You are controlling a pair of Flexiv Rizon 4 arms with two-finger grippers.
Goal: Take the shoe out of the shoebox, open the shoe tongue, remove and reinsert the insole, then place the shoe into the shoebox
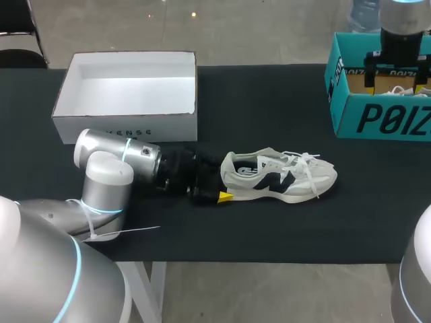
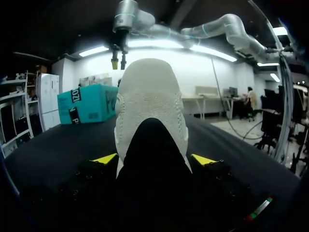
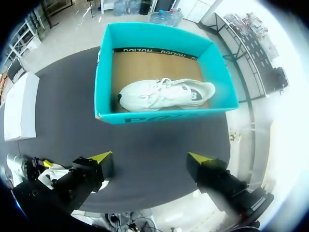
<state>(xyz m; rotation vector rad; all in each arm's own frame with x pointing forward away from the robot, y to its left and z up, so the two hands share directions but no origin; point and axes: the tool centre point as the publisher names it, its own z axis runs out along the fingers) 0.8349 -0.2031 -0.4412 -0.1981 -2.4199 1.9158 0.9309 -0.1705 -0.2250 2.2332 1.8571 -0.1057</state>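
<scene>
One shoe [image 1: 279,178] lay on the table [image 1: 269,229], its heel clamped between the left jaws; the right jaws hung open above the teal shoebox [image 3: 159,117].

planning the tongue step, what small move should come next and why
Probably swing the open, empty right gripper from above the teal cardboard shoebox toward the laces of the white mesh sneaker with black logo. It lies on the black table, out of any box, heel seemingly clamped by the left gripper.
</scene>
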